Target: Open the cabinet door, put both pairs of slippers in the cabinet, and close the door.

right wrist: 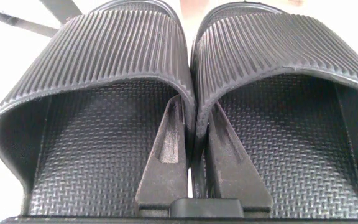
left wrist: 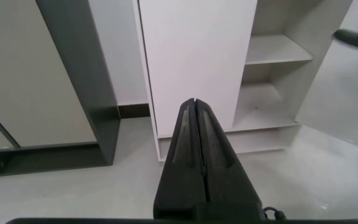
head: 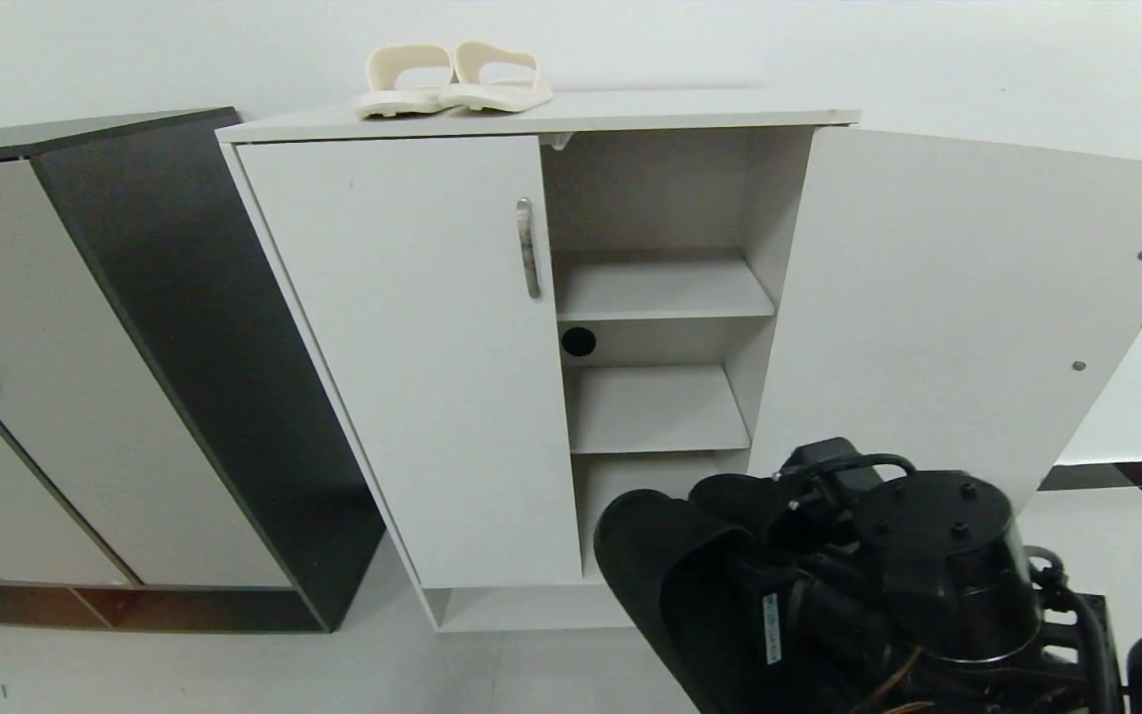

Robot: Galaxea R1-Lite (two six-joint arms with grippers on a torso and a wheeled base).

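A white cabinet [head: 531, 121] stands ahead with its right door [head: 948, 307] swung open and its left door [head: 412, 347] closed. Bare shelves [head: 660, 293] show inside. A cream pair of slippers [head: 452, 79] lies on the cabinet's top. My right gripper [right wrist: 196, 106] is shut on a black pair of slippers [right wrist: 123, 74], pinching the two inner strap edges together. The black slippers [head: 670, 555] hang low in front of the open compartment. My left gripper [left wrist: 194, 102] is shut and empty, low over the floor, facing the closed door [left wrist: 194, 56].
A dark-sided cabinet [head: 194, 327] with pale doors stands close on the left of the white one. The open door juts out toward me on the right. Grey floor [head: 234, 674] lies in front. A metal handle [head: 527, 248] sits on the closed door.
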